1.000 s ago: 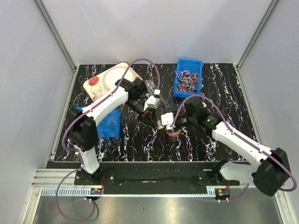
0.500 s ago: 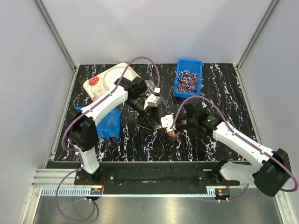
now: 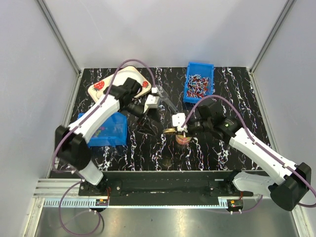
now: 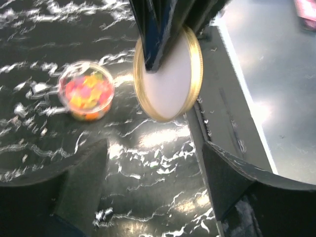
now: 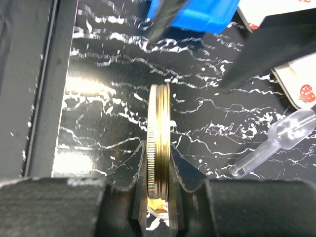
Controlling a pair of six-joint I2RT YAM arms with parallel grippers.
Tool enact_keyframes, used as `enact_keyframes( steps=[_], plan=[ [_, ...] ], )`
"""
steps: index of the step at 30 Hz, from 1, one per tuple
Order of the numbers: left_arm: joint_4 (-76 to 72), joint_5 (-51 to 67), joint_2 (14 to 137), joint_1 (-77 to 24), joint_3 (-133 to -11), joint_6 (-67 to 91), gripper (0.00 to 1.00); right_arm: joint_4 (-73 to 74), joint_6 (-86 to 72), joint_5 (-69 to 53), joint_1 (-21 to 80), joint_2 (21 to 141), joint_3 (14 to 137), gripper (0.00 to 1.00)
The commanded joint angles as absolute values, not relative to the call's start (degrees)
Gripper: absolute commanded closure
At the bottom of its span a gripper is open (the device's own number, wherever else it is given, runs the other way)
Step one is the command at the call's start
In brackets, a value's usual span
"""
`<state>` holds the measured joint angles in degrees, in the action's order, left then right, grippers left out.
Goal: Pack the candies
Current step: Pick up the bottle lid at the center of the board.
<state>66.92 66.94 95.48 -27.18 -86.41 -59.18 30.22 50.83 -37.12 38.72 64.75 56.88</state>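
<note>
One gold lid [image 5: 159, 143], rim in right tool [image 5: 158, 202]; left tool [image 4: 153, 150] wide, apart.

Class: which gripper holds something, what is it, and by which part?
The right gripper pinches the gold lid near its rim, one finger on each face. The left gripper is open, holding nothing.

Bright, even overhead light fills the top view, leaving only soft shadows on the glossy tabletop [image 3: 232, 94]. In the wrist views that tabletop flares with white glare, the candies [image 4: 87, 95] look smeared by blur, and the gold lid [image 5: 159, 143] is crisp.
</note>
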Motion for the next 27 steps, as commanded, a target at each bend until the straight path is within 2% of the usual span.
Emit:
enact_keyframes(
  steps=[1,3,5,6,12,18,24,27],
  plan=[
    [38.7,52.4,82.1,-29.4,-76.3,-40.2,0.15,31.0,43.0,-41.0,37.6,64.1,62.3,0.88],
    [32.3,50.2,79.2,-29.4,-70.9,-36.2,0.12,31.1,41.6,-43.5,35.9,64.1,63.5,0.88],
    [24.7,48.2,75.9,-29.4,-66.2,-33.2,0.02,30.9,39.6,-45.6,33.0,64.2,64.2,0.88],
    [22.4,47.6,75.2,-29.4,-65.0,-32.3,0.01,30.7,38.9,-48.2,31.8,64.6,64.5,0.88],
    [17.8,49.0,74.6,-29.4,-62.8,-26.1,0.01,27.7,31.6,-58.8,23.5,68.0,63.9,0.87],
    [14.1,54.4,78.7,-29.4,-64.2,-20.3,0.01,25.7,28.8,-66.3,23.2,72.3,60.8,0.85],
    [3.1,62.2,78.5,-29.4,-59.2,-13.2,0.01,23.6,28.5,-65.7,23.2,72.9,59.4,0.84],
    [2.2,63.5,78.3,-29.5,-58.6,-12.6,0.01,22.3,28.4,-65.1,23.2,72.2,58.2,0.84]
  ],
)
